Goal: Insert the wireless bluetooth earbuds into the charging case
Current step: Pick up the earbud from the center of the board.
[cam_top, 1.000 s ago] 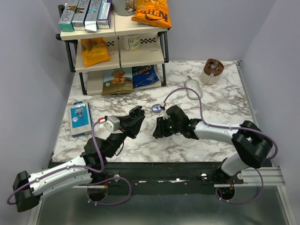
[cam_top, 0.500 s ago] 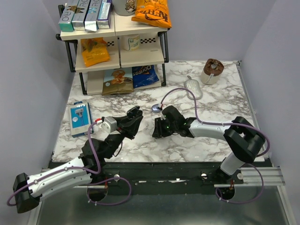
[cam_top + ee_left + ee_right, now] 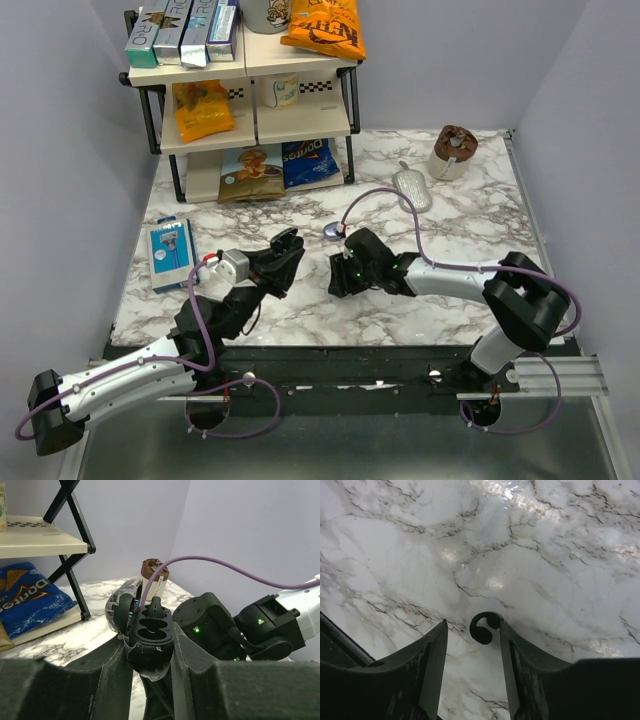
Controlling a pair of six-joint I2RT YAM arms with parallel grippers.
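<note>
marble tabletop (image 3: 560, 555), earbud (image 3: 483, 628) inside right gripper (image 3: 473, 626)

**Backdrop: marble bench, walled in**

I see a white, grey-veined marble table (image 3: 480, 215) boxed in by plain lilac-grey walls (image 3: 60, 150). A black-framed, cream-boarded three-tier shelf (image 3: 290, 68) stands back left. Overhead light glares off the marble.

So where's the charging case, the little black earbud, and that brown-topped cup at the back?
charging case (image 3: 150, 631): left wrist view, on its open base with the slots.
earbud (image 3: 480, 637): right wrist view, on its lower rounded end.
brown-topped cup (image 3: 455, 146): top view, on its base.
</note>
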